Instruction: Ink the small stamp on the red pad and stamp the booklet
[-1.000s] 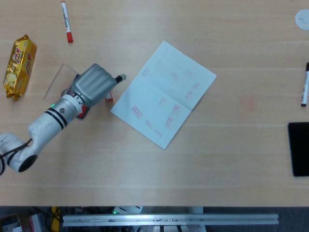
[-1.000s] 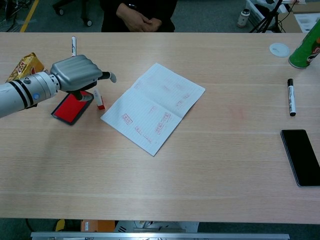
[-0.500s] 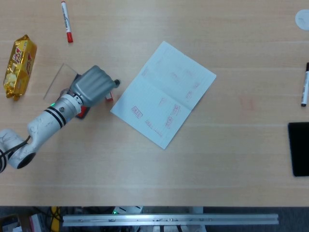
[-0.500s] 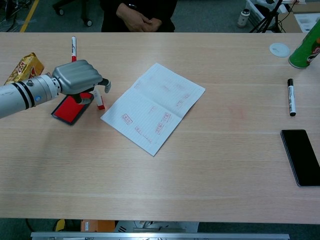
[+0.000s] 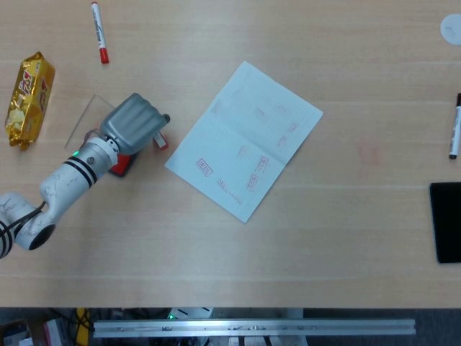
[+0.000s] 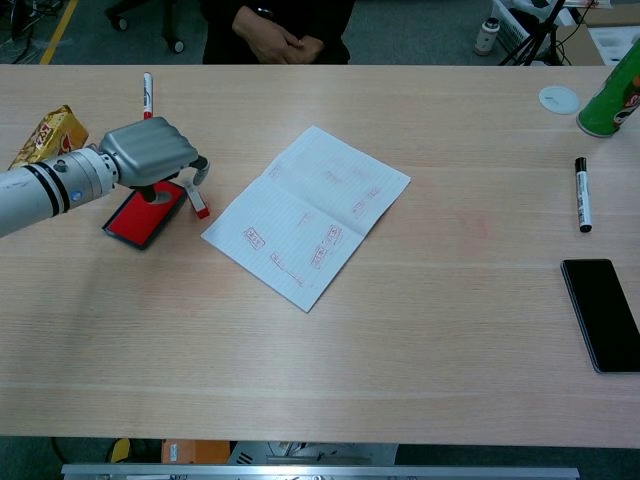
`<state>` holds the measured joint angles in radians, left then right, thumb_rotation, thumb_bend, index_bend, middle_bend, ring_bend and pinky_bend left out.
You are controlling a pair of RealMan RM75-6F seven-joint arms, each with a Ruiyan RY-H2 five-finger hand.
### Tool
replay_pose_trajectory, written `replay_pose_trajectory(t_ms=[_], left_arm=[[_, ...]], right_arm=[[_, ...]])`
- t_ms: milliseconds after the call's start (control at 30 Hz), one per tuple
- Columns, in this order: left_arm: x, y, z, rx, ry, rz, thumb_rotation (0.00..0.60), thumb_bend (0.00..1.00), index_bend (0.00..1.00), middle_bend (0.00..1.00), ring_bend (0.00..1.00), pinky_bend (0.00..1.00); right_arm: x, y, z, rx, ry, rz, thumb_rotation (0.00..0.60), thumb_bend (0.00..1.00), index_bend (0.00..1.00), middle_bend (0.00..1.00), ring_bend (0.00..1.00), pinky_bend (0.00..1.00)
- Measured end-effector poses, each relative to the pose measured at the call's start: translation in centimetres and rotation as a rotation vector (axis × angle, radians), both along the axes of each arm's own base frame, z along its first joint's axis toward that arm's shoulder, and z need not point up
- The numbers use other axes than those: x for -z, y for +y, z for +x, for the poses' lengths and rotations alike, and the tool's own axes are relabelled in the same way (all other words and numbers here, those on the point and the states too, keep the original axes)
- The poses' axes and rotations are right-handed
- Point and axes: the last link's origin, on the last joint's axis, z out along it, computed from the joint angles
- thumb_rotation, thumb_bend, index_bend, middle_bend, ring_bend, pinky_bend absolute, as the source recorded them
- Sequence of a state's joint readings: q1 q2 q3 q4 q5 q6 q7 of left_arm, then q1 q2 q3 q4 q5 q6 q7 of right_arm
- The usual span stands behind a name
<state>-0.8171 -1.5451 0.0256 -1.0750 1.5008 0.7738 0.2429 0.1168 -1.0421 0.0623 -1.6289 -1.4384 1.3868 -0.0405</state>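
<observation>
1. Far left: snack pack (image 5: 29, 97) and a red-capped marker (image 5: 99, 32) on the table (image 6: 420, 340), well apart from the work area.
2. Left hand (image 5: 132, 124) hovers over the red pad (image 6: 145, 217), knuckles up, fingers curled down and inward. In the chest view one fingertip looks to be touching the small stamp (image 6: 199, 201). Cannot tell if it's actually pinched or only nudged, since the hand's back hides the contact.
3. Small stamp sits just beside the pad's right edge, tilted, at the booklet side of the hand, under the fingertips rather than in the palm.
4. Risk: if the grip is only a one-finger touch, the tilted stamp could tip over or skid off toward the booklet (image 5: 245, 140) instead of lifting. The hand is still closing.
5. Risk: the curled fingers could drag the pad along, as the hand is low over it.
6. Booklet lies open, center, near the stamp but not touching, with red stamp marks already on its pages.
7. Right side: black marker (image 6: 582, 194), phone (image 6: 603, 314), green can (image 6: 618, 95), white cap (image 6: 558, 99). Right hand not visible in either view.
</observation>
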Motion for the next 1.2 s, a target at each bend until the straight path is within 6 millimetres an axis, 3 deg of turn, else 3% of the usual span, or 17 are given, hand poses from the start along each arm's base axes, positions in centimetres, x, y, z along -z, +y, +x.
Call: replay_pose_trajectory(t_ms=[1200], left_arm=[[0.8,-1.8,0.6,-0.047,-0.020,-0.017,0.600,0.24,0.46,0.98,0.97,1.00]], right_arm=[[-0.3,0.4,-0.6,0.013,-0.008,-0.002,0.600,0.19,0.37,0.42,0.43,0.51]])
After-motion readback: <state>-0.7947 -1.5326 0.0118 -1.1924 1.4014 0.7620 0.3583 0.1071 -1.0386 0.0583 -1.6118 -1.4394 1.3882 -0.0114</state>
